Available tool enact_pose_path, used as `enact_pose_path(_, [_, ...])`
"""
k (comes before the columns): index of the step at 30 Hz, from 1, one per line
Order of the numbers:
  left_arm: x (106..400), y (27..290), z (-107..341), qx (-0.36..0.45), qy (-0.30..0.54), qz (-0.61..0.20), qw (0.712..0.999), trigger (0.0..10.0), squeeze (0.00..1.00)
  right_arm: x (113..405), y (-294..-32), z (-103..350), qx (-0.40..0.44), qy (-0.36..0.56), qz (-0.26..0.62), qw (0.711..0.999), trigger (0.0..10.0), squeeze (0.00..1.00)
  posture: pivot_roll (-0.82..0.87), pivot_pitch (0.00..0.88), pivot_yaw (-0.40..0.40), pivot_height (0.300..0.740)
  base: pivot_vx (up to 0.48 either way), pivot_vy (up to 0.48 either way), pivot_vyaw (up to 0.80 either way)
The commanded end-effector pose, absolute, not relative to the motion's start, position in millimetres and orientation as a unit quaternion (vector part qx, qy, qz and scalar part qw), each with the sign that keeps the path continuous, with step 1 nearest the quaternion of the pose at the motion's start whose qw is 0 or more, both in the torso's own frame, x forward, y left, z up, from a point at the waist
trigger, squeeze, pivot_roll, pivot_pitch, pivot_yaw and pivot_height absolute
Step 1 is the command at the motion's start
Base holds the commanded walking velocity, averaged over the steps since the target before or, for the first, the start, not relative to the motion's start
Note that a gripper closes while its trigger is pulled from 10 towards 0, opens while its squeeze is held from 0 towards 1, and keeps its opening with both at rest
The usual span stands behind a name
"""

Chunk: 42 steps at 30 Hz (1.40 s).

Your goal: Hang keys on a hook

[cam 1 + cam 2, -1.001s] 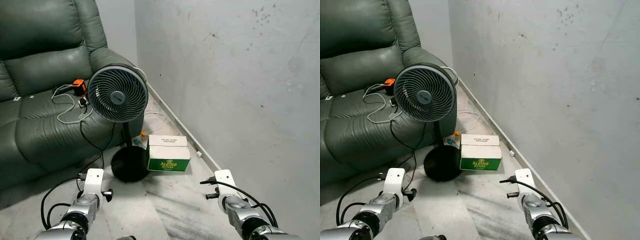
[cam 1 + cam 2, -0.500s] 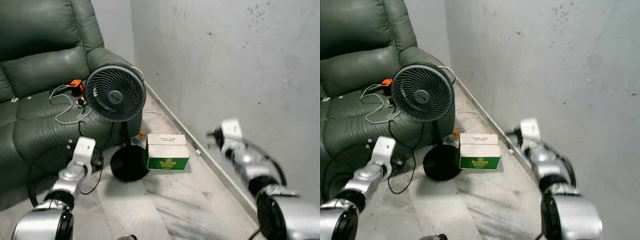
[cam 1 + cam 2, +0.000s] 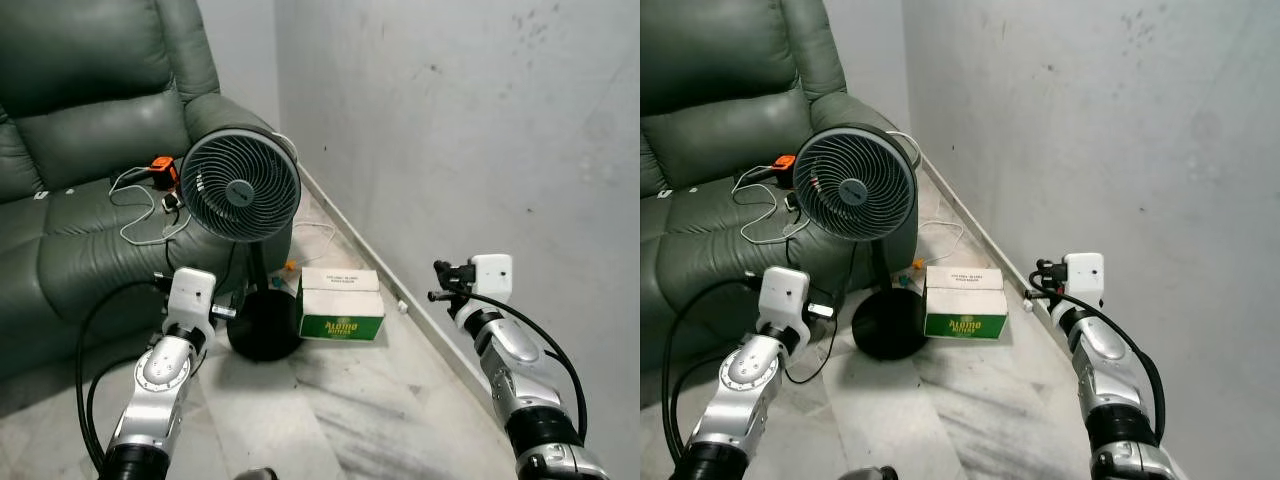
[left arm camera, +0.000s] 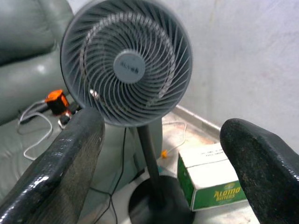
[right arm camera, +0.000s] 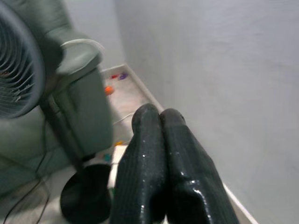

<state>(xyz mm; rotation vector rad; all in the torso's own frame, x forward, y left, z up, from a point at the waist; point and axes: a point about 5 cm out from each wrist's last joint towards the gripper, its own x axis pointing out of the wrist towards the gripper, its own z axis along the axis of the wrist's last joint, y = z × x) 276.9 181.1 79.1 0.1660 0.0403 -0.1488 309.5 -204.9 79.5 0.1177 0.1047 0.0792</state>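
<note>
Now both arms are raised in front of the robot. Left gripper (image 4: 159, 154): fingers (image 4: 60, 163) spread wide apart, nothing between them, pointing at the standing fan (image 3: 240, 187). Right gripper (image 5: 161, 140): fingers pressed together, closed; no key can be made out between them, and whether anything is pinched cannot be told. Its wrist (image 3: 490, 275) sits near the grey wall (image 3: 480, 130) on the robot's right.

Fan is grey, round grille, on a black pole with a round black base (image 3: 264, 325) on the marble floor (image 3: 330, 420). Just beside the base, on its right, a white and green cardboard box (image 3: 340, 306) labelled Alomo; base and box look touching or nearly so. Behind the fan, a dark green leather sofa (image 3: 80, 150). On its seat a white cable (image 3: 135, 215) and a small orange device (image 3: 160, 168). Black cables run from both wrists down along the arms. Small coloured bits lie on the floor by the wall behind the box, too small to identify. Keys and hook cannot be located.
</note>
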Motion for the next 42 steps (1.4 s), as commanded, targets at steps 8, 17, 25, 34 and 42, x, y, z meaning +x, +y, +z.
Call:
enact_pose_path(8, [254.6, 199.1, 101.2, 0.066, 0.011, -0.035, 0.997, 10.0, 0.00, 295.7, -209.1, 98.4, 0.055, 0.064, 0.006, 0.996, 10.0, 0.00, 0.04, 0.000, 0.026, 0.740, 0.000, 0.000, 0.00])
enact_pose_path(17, [259.8, 179.1, 118.8, 0.027, 0.002, -0.055, 0.998, 10.0, 0.00, 299.1, -206.9, 115.5, 0.039, 0.060, -0.002, 0.997, 10.0, 0.00, 0.03, 0.000, 0.009, 0.740, 0.000, 0.000, -0.08])
enact_pose_path(25, [261.4, 180.8, 118.0, 0.020, 0.017, -0.042, 0.999, 10.0, 0.00, 301.3, -194.7, 115.0, 0.034, 0.074, 0.017, 0.997, 10.0, 0.00, 0.03, 0.000, 0.005, 0.740, 0.000, 0.000, -0.66])
enact_pose_path(34, [264.9, 180.6, 114.5, 0.024, 0.035, -0.033, 0.999, 10.0, 0.00, 302.7, -189.3, 120.6, 0.007, 0.054, 0.019, 0.998, 10.0, 0.00, 0.03, 0.000, 0.006, 0.740, 0.000, 0.000, -0.68])
enact_pose_path(42, [271.1, 176.6, 115.2, 0.012, 0.040, -0.034, 0.999, 10.0, 0.00, 303.3, -183.7, 122.1, 0.034, 0.042, 0.027, 0.998, 10.0, 0.00, 0.03, 0.000, 0.011, 0.740, 0.000, 0.000, -0.76])
